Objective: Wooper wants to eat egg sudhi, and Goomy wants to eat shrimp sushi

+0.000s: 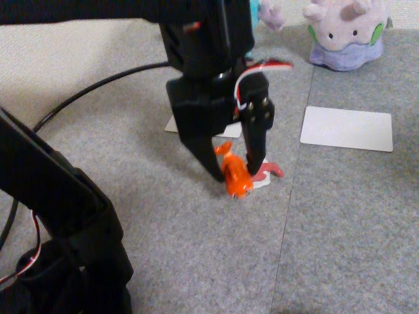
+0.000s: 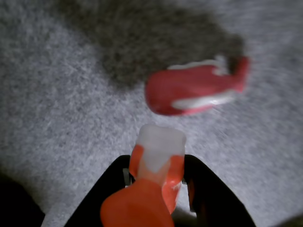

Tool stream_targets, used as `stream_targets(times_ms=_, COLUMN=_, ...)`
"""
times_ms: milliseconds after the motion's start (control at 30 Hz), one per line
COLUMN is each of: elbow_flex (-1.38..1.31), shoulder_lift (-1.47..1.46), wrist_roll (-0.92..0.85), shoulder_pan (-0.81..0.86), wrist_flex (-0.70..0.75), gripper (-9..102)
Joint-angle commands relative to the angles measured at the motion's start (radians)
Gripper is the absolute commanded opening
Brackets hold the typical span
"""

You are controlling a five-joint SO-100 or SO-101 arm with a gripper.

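Note:
My black gripper (image 1: 237, 173) points down at the grey carpet and is shut on the shrimp sushi (image 1: 234, 175), a bright orange toy with a forked tail. The wrist view shows the shrimp sushi (image 2: 156, 179) between the two jaws of the gripper (image 2: 158, 187), its white rice end facing forward. It hangs low over the carpet; I cannot tell whether it touches. Goomy (image 1: 346, 33), the lilac plush, sits at the back right. Wooper (image 1: 270, 14) is mostly hidden behind the arm; a blue edge and a pale gill show. The egg sudhi is out of view.
A pinkish-red sushi toy (image 1: 270, 171) (image 2: 191, 90) lies on the carpet right behind the gripper. A white card (image 1: 347, 128) lies in front of Goomy, and another white card (image 1: 173, 124) pokes out behind the arm. A black cable (image 1: 85, 95) curves across the left.

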Motion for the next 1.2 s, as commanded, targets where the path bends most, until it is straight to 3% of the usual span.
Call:
stream_targets(times_ms=0, elbow_flex=-0.094, shoulder_lift=0.006, wrist_roll=0.028, shoulder_pan=-0.008, wrist_flex=0.025, gripper=3)
stream_targets(times_ms=333, elbow_flex=-0.311, shoulder_lift=-0.037, wrist_roll=0.114, shoulder_pan=-0.031, wrist_flex=-0.011, gripper=3)
stream_targets(times_ms=1167, elbow_flex=-1.301, shoulder_lift=-0.913, wrist_roll=0.176, shoulder_pan=-0.015, wrist_flex=0.061, gripper=6)
